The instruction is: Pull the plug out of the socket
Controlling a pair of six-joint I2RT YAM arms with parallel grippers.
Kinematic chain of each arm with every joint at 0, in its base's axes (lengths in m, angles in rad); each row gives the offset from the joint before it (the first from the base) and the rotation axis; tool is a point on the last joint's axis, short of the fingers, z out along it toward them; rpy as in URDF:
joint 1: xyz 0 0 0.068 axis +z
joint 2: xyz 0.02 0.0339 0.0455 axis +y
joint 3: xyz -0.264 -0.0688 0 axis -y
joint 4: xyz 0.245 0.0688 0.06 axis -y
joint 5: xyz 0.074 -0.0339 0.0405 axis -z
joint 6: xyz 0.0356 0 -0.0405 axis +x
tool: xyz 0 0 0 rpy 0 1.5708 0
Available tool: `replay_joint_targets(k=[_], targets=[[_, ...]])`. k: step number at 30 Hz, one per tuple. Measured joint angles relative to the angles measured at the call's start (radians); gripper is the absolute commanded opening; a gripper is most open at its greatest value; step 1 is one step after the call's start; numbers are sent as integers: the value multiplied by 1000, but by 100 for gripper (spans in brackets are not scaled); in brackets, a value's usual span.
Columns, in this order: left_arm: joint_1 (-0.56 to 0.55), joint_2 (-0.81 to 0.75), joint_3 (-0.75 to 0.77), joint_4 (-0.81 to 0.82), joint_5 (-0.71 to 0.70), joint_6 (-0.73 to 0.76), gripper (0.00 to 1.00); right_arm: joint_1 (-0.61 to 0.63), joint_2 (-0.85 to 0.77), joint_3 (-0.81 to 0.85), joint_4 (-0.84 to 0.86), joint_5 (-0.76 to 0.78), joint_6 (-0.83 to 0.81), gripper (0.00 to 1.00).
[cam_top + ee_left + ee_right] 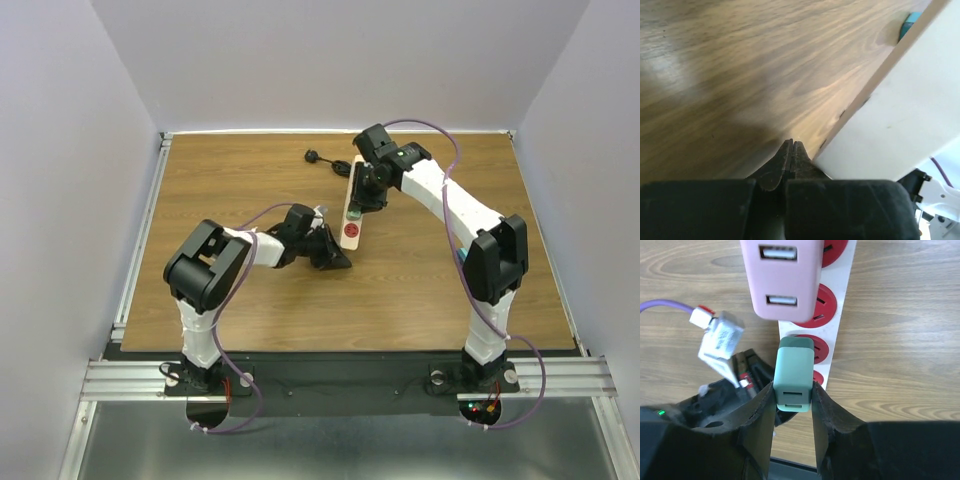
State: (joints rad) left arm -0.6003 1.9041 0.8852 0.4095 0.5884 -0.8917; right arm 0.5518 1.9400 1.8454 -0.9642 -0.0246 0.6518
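Although the plug (794, 375), a small green block, is seen low in the middle of the right wrist view, over the red outlets of the socket (846, 300), it cannot be told whether its pins are fully seated. It is clamped on both sides by the right gripper (793, 396), whose jaws are closed against its flanks. Just above it in that frame, a larger pink adapter (785, 280) is plugged into the same strip.

In the top view the socket (352, 215) is laid at the centre of the table (250, 170), with its black cord (335, 165) trailing toward the upper left. The left gripper (791, 147) is held with its jaws closed on nothing, its tips set at the strip's near end; whether contact is made cannot be told.

Several risks are judged likely. If the strip is not pinned down, it could be lifted along with the plug. Should the pull be angled, the pins could bind, or the smooth block could slip from the pads. The pink adapter, standing so near, could be knocked by the rising gripper.
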Motion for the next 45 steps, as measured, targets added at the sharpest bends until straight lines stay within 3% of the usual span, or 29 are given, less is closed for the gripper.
replay_joint_targets(k=[6,10,16,33,38,45], targets=[[-3,-123,90,-132,0,3,0,-10,-19,1,8,36,-10,0],[-14,-214,181,-100,8,-12,0,-10,-19,3,0,14,-4,0],[-34,-296,185,-64,14,-24,0,-1,-19,3,-3,-10,-4,1],[-45,-98,93,-53,22,37,0,-1,-70,-165,12,-92,-8,1],[-41,-59,93,-37,70,50,0,-3,-141,-273,21,-99,-29,1],[-41,-21,93,-9,116,53,0,-3,-146,-304,28,-104,-58,0]])
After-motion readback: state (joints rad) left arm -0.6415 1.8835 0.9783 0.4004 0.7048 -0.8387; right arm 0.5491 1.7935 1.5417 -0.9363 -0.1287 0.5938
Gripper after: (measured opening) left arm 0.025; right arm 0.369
